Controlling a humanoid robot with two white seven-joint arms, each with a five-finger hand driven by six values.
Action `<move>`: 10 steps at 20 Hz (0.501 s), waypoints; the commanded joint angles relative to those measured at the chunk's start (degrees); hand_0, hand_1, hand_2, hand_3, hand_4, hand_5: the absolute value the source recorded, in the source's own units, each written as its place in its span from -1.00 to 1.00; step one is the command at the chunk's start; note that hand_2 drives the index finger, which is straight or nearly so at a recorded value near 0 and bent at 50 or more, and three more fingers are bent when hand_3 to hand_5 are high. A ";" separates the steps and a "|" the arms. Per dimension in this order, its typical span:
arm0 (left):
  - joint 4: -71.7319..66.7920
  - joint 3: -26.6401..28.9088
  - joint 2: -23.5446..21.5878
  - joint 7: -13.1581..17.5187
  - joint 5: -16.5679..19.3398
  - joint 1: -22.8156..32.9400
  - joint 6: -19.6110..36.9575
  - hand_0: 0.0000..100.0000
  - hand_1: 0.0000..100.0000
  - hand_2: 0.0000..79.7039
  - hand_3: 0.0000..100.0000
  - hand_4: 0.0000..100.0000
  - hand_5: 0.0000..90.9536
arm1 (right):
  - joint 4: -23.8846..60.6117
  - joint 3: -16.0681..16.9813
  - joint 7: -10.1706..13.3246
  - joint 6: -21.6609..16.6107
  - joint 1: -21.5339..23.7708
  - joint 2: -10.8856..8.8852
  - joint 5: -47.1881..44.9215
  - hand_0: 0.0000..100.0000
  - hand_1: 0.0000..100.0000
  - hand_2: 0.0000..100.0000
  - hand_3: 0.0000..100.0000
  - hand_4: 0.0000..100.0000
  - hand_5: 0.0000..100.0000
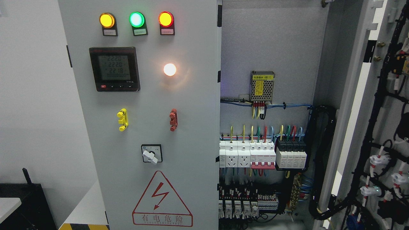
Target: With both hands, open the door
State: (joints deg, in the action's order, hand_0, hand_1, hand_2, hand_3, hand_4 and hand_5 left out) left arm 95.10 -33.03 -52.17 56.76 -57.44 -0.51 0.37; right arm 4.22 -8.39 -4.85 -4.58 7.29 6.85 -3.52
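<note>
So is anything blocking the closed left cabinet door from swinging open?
Nothing visible stands in front of the left door. The right door is already swung open. Neither hand is in view.

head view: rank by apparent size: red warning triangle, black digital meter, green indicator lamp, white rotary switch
1. Red-outlined warning triangle sticker
2. Black square digital meter
3. White rotary switch on its black square plate
4. Round green indicator lamp

All sit on the same grey door panel, so the order is fair.
</note>
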 commanded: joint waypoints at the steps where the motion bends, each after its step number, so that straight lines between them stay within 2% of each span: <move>1: -6.49 35.22 6.87 0.10 15.31 22.99 -0.02 -1.00 -1.00 -1.00 -1.00 -1.00 -1.00 | 0.00 -0.05 0.02 0.01 0.00 0.00 0.00 -0.23 -1.00 -1.00 -1.00 -1.00 -1.00; 4: -8.78 36.90 12.86 0.10 24.63 29.93 1.38 -1.00 -1.00 -1.00 -1.00 -1.00 -1.00 | 0.00 0.04 0.02 0.01 0.00 0.00 0.00 -0.23 -1.00 -1.00 -1.00 -1.00 -1.00; 7: -14.48 37.60 18.57 -0.16 31.14 36.09 9.18 -1.00 -1.00 -1.00 -1.00 -1.00 -1.00 | 0.00 -0.05 0.02 0.01 0.00 0.00 0.00 -0.23 -1.00 -1.00 -1.00 -1.00 -1.00; 10: -22.56 37.60 24.29 -1.56 37.82 37.60 15.09 -1.00 -1.00 -1.00 -1.00 -1.00 -1.00 | 0.00 0.04 0.02 0.01 0.00 0.00 0.00 -0.23 -1.00 -1.00 -1.00 -1.00 -1.00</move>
State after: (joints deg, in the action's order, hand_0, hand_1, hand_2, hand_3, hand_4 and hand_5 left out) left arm 87.30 -11.09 -42.50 56.58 -32.35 27.48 10.62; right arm 4.22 -8.39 -4.86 -4.58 7.29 6.86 -3.52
